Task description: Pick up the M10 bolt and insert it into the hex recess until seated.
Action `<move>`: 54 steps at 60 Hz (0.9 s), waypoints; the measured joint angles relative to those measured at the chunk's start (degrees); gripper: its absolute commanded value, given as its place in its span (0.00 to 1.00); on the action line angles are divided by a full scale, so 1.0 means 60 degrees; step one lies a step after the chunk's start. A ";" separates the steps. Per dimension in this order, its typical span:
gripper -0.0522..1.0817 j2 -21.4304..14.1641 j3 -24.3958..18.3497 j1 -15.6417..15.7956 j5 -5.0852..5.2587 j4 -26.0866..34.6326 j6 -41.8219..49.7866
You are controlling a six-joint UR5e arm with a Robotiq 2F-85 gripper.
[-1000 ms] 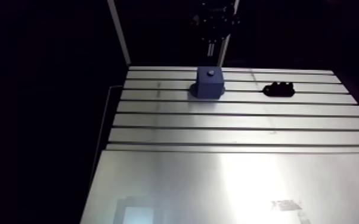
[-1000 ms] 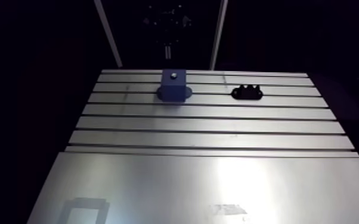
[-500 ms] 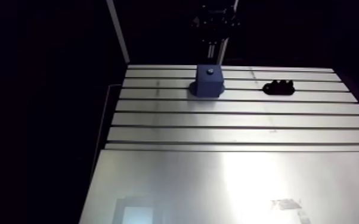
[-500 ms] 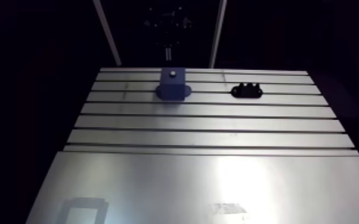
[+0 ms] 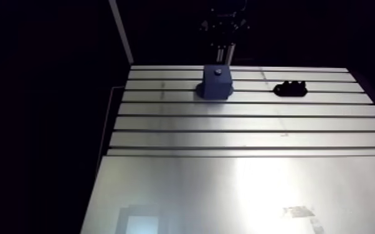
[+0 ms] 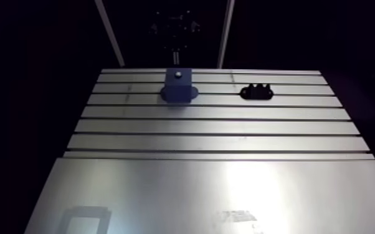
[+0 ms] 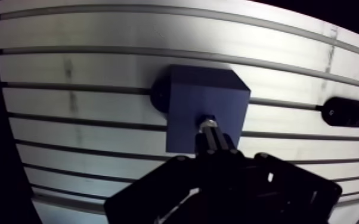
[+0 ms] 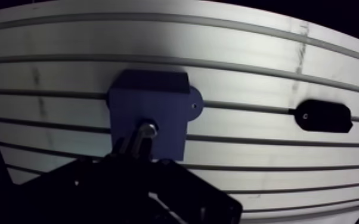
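Pincer (image 7: 212, 138) empty above M10 bolt (image 7: 209, 124) — bolt in blue block (image 7: 194, 98).

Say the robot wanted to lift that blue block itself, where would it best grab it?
Probably by two opposite flat walls of the blue block, coming straight down from above. It stands upright on the table with straight, parallel sides; rounded ears jut out at its base, so grip above them.

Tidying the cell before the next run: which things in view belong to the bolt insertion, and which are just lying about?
Job: M10 bolt, blue block with hex recess, gripper.
Lying about: black part, apart from the block.
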 measured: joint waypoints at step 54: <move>1.00 0.0174 0.0249 -0.0148 0.0040 -0.0371 0.0000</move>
